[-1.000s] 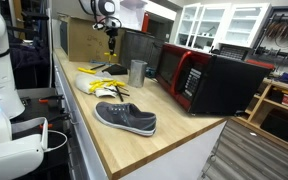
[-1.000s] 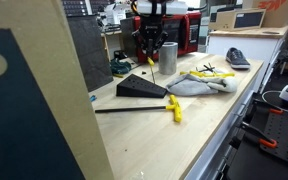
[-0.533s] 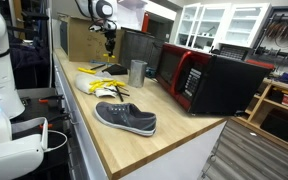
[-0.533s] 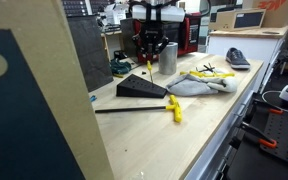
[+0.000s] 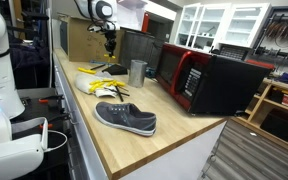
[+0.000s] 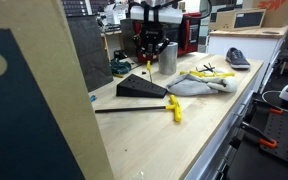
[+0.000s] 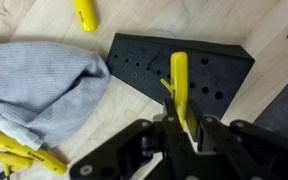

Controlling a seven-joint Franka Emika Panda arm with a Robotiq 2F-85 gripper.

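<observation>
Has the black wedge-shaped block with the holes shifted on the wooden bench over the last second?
No. In an exterior view the black wedge-shaped block lies just where it lay, at the same spot beside the crumpled grey cloth.

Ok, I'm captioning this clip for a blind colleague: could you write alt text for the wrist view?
The hand grips a yellow-handled tool over a black block drilled with holes, on a wooden table. A crumpled grey cloth lies left of the block, with more yellow tools below it and another yellow handle at the top edge.
</observation>
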